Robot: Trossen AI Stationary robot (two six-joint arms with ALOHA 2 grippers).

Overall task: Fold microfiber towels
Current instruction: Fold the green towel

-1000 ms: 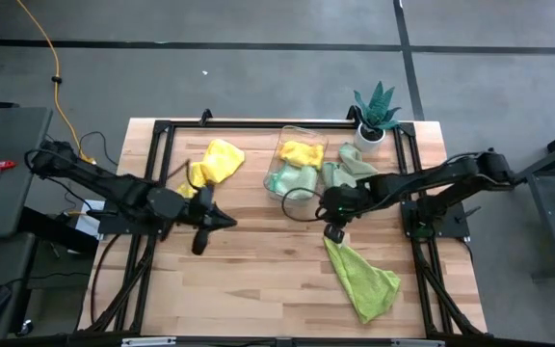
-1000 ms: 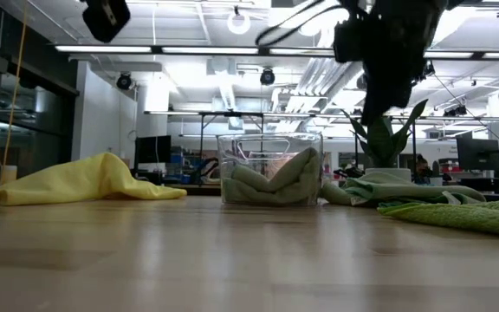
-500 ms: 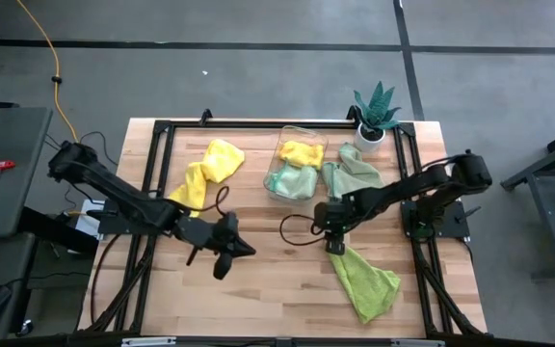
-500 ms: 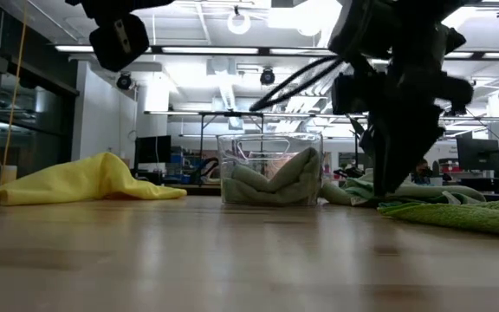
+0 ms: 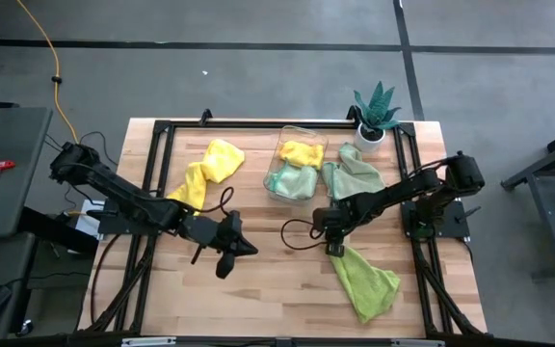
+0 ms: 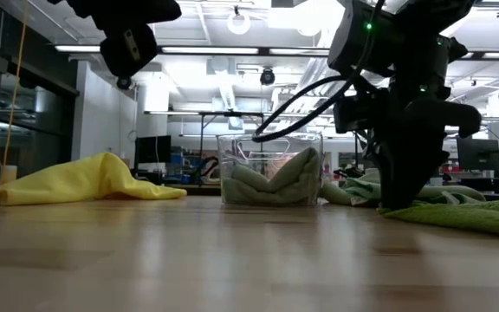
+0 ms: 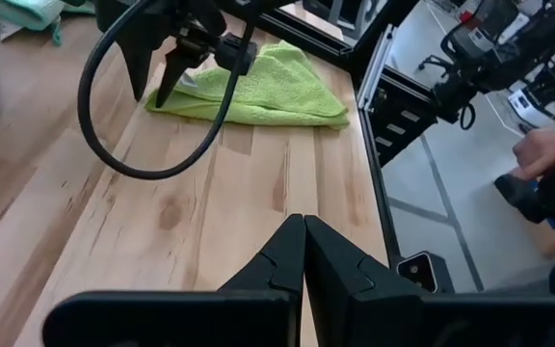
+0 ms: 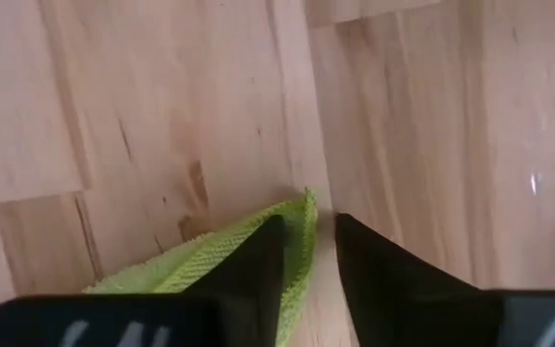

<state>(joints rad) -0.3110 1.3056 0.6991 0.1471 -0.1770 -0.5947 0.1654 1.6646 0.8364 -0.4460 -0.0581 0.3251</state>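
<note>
A lime green towel (image 5: 364,280) lies crumpled on the table at the near right; it also shows in the left wrist view (image 7: 258,92). My right gripper (image 5: 335,247) points down at its far corner (image 8: 302,217), fingers a little apart with the corner's edge between them. My left gripper (image 5: 234,249) is shut and empty above the table's middle. A yellow towel (image 5: 210,169) lies at the far left. A mint towel (image 5: 350,175) lies beside the clear bin (image 5: 279,154), which holds a yellow and a mint towel. My right gripper comes from above, pointing down, with one finger (image 8: 263,265) over the lime towel's far corner and the other (image 8: 369,270) over bare wood beside it. I cannot tell whether the fingers touch the cloth. The towel lies flat on the table.
A spiky potted plant (image 5: 376,111) stands at the far right corner. A black frame (image 5: 162,130) runs along the table's edges. Bare wood lies between the two grippers and along the near edge. A person's hand (image 7: 547,154) shows beyond the table in the left wrist view.
My right gripper has gone down and a little toward the near edge, onto the lime towel's far corner. My left gripper has moved toward the near and right edges, staying shut. The towels have not moved.
</note>
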